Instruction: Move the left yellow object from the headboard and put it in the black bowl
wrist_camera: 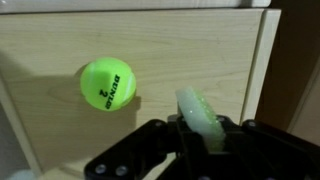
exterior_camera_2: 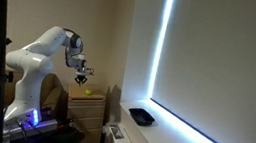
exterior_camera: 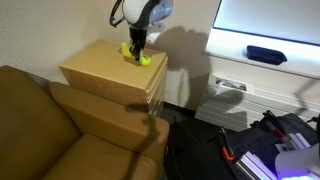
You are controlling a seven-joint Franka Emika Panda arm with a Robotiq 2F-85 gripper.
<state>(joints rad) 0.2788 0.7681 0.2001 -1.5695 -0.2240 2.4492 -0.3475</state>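
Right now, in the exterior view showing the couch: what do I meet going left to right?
Brown leather couch → light-tan wooden box-like block → Robotiq gripper over the block's top → small dark shallow bowl on the white ledge.

Arm [exterior_camera_2: 35, 55] bent at the elbow, wrist pointing straight down over the headboard [exterior_camera: 100, 66]. Pincer [exterior_camera: 135, 44] hangs just above the headboard's top, black fingers [wrist_camera: 150, 150] clamped on the left yellow object [wrist_camera: 200, 112], held clear of the wood.
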